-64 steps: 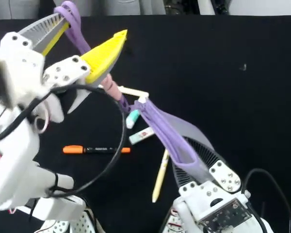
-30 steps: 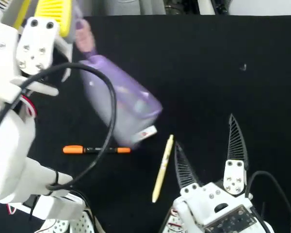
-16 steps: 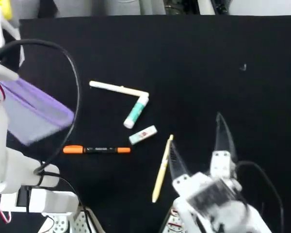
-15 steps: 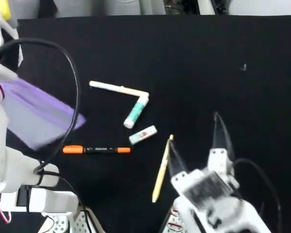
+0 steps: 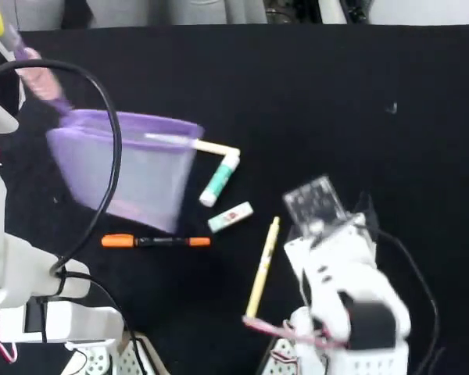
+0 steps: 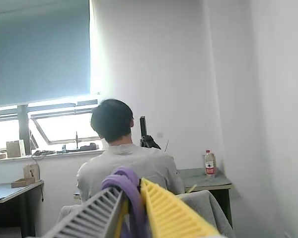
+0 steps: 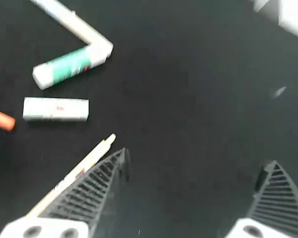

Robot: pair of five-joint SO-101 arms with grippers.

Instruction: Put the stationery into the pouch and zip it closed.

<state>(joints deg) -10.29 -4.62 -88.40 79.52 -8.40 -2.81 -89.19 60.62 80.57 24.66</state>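
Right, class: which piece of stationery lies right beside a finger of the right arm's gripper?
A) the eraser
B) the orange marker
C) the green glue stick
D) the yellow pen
D: in the right wrist view the yellow pen runs alongside one finger of the open right gripper, while the orange marker, glue stick and eraser lie farther off.

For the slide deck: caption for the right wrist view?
Right arm's jaws stand open over the black table, yellow pen beside one; eraser, glue stick beyond.
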